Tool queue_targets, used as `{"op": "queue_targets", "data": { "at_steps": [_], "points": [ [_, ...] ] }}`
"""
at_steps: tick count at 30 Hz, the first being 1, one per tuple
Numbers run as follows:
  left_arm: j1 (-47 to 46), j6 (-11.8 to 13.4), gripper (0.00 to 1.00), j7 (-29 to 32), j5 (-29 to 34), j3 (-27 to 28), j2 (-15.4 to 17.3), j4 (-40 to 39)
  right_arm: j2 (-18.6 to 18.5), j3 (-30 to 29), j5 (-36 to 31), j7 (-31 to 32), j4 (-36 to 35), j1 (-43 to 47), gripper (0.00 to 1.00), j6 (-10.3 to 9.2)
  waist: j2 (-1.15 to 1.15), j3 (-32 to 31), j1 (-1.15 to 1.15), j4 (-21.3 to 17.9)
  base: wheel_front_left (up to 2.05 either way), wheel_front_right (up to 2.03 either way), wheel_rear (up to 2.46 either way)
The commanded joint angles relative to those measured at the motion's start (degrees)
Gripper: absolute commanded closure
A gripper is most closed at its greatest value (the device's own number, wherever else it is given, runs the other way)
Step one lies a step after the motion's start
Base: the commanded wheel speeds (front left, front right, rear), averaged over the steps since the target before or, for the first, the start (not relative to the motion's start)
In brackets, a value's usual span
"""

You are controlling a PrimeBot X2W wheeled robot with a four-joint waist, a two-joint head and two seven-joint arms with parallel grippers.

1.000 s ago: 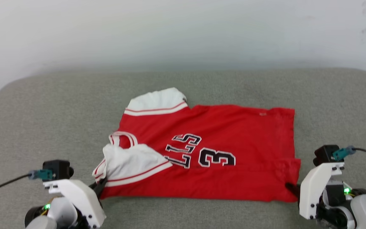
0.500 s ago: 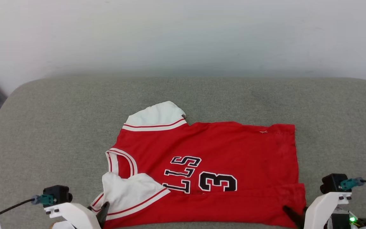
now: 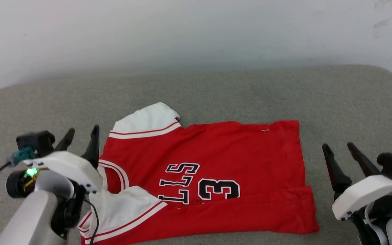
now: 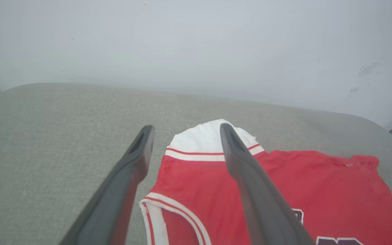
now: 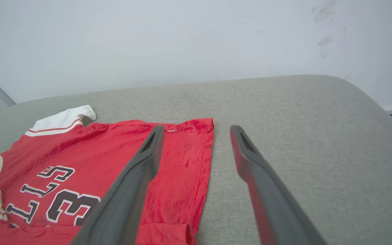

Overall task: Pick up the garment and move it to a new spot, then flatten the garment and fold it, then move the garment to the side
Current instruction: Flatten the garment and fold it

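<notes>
The garment [image 3: 216, 160] lies on the grey padded surface [image 3: 250, 92]. The left pincer [image 3: 82, 131], wide and empty, is at its left edge; the right pincer [image 3: 337, 145], likewise wide and empty, is just right of it.

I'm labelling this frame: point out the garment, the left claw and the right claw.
garment [image 3: 243, 153], head view, plain red cloth near its middle.
left claw [image 3: 83, 128], head view, midway between its fingertips.
right claw [image 3: 337, 145], head view, midway between its fingertips.
</notes>
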Motion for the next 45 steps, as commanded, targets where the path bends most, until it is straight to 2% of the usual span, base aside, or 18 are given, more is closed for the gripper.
{"op": "queue_targets", "data": {
  "at_steps": [1, 7, 11, 14, 15, 22, 25, 29, 32, 33, 34, 35, 41, 45],
  "points": [
    [-2.84, -0.14, 0.00, -0.13, 0.56, 0.31, 0.25, 0.08, 0.98, -0.13, -0.59, -1.14, -1.42, -1.77, 0.00, 0.00, 0.00, 3.87, 0.00, -2.06, 0.00, 0.00, 0.00],
    [-14.71, -2.49, 0.00, 4.26, 0.24, 1.15, 2.85, 2.83, 3.27, 0.79, -1.94, -4.54, -6.82, -7.19, 0.00, 0.00, 0.00, 13.41, 0.00, -6.17, 0.00, 0.00, 0.00],
    [-21.70, -4.74, 0.00, 10.01, -0.73, 0.88, 5.32, 5.49, 4.46, 1.85, -2.54, -6.35, -9.64, -9.88, 0.00, 0.00, 0.00, 17.95, 0.00, -8.88, 0.00, 0.00, 0.00],
    [-26.22, -6.63, 0.00, 17.01, -1.87, -0.33, 7.30, 7.29, 5.15, 2.25, -2.88, -7.10, -10.97, -10.87, 0.00, -0.01, 0.00, 20.56, 0.00, -10.76, 0.00, 0.00, 0.00],
    [-26.22, -6.63, 0.00, 17.01, -1.87, -0.33, 7.30, 7.29, 5.15, 2.25, -2.88, -7.10, -10.97, -10.87, 0.00, -0.01, 0.00, 20.56, 0.00, -10.76, 0.00, 0.00, 0.00],
    [-35.38, -10.84, 0.00, 38.62, -3.16, -5.56, 12.82, 10.58, 6.48, 2.67, -2.03, -8.17, -10.43, -11.74, 0.00, 0.00, 0.00, 25.06, 0.00, -14.40, 0.00, 0.00, 0.00],
    [-38.15, -11.18, 0.00, 46.14, -2.67, -7.44, 14.98, 11.08, 6.84, 3.04, -1.19, -8.71, -9.52, -12.15, 0.00, 0.00, 0.00, 26.74, 0.00, -15.82, 0.00, 0.00, 0.00],
    [-39.81, -10.37, 0.00, 53.78, -1.46, -10.01, 17.08, 12.91, 7.10, 3.92, -0.09, -9.55, -7.81, -12.36, 0.00, 0.00, 0.00, 28.57, 0.00, -17.62, 0.00, 0.00, 0.00],
    [-38.09, -8.68, 0.02, 59.75, -2.71, -11.25, 16.81, 15.70, 7.13, 4.36, 0.66, -10.03, -6.62, -12.49, 0.00, -0.01, 0.00, 29.12, 0.00, -18.48, 0.00, 0.00, 0.00],
    [-37.27, -8.21, 0.52, 61.48, -3.37, -11.58, 16.49, 16.38, 7.15, 4.47, 0.92, -10.17, -6.34, -12.55, 0.00, -0.01, 0.00, 29.20, 0.00, -18.69, 0.00, 0.00, 0.00],
    [-36.43, -7.81, 0.82, 62.57, -4.10, -11.79, 15.83, 16.72, 7.17, 4.44, 1.02, -10.24, -6.11, -12.66, 0.00, 0.00, 0.00, 29.23, 0.00, -18.81, 0.00, 0.00, 0.00],
    [-35.69, -7.43, 1.00, 63.47, -4.77, -11.90, 15.25, 16.81, 7.17, 4.30, 1.16, -10.13, -5.83, -12.71, 0.00, -0.01, 0.00, 29.25, 0.00, -18.86, 0.00, 0.00, 0.00],
    [-34.65, -7.80, 1.00, 58.39, -5.09, -10.81, 13.74, 15.40, 7.19, 4.06, 2.70, -7.71, -4.37, -14.62, 0.00, 0.00, 0.00, 28.03, 0.00, -17.40, 0.00, 0.00, 0.00],
    [-37.03, -9.18, 1.00, 51.48, -2.83, -10.45, 13.05, 14.28, 6.01, 4.00, 4.86, -1.42, -0.17, -18.11, 0.00, -0.01, 0.00, 26.25, 0.00, -14.92, 0.00, 0.00, 0.00]
  ]
}}
